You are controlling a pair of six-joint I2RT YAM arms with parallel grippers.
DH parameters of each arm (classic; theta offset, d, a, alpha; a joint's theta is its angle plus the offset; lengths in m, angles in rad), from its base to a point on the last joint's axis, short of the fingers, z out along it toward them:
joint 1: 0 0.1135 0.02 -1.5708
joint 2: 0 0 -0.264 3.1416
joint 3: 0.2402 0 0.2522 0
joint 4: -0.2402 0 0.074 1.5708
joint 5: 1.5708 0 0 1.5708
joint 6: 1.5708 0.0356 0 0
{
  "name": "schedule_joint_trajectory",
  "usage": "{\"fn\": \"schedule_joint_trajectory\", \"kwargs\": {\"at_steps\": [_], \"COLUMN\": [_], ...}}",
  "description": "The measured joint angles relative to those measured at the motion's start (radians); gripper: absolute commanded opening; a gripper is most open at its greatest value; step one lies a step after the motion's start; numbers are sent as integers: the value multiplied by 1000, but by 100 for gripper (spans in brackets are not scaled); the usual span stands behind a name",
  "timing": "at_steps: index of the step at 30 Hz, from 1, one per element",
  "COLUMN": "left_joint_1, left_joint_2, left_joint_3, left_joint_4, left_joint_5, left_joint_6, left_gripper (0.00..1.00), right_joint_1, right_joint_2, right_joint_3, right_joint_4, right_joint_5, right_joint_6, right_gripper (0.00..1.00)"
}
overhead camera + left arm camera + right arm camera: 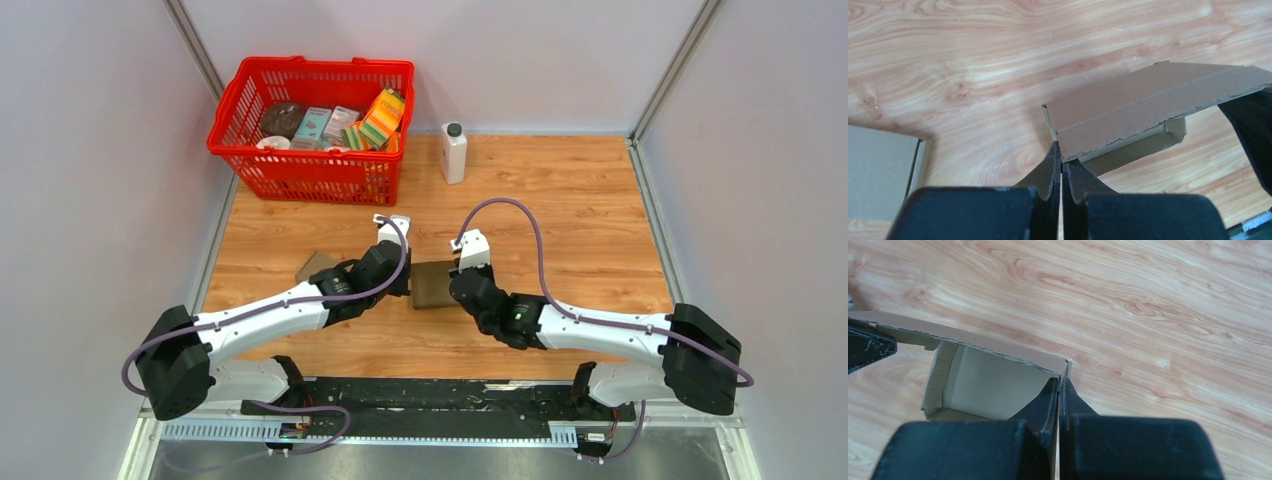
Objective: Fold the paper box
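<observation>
The brown paper box [432, 285] lies on the wooden table between my two grippers. In the left wrist view its lid panel [1148, 97] is raised over the tray, and my left gripper [1060, 150] is shut on the lid's near left corner. In the right wrist view the box [983, 385] shows its pale inside, and my right gripper [1060, 382] is shut on the lid's near right corner. Seen from above, the left gripper [405, 282] and right gripper [456, 284] pinch the box from either side.
A second flat cardboard piece [318, 265] lies just left of the left gripper, its edge [878, 175] in the left wrist view. A red basket [240, 150] of groceries stands at the back left. A white bottle [454, 152] stands beside it.
</observation>
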Motion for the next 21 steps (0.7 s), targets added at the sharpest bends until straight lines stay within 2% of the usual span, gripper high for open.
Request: {"fn": "schedule_joint_trajectory", "kwargs": {"at_steps": [9,21], "left_joint_1": [-24,-100], "left_joint_2": [82,113], "left_joint_3": [-43,-107], "left_joint_4": [167,274], "left_joint_5": [-56,-124], "left_joint_6": [-2,-11], "left_gripper": [0,0], "right_joint_1": [-1,0], "right_joint_2": [60,53], "right_joint_3": [-55,-147], "right_joint_4": [67,146], "right_joint_5": [76,84], "right_joint_6": [72,172], "right_gripper": [0,0]}}
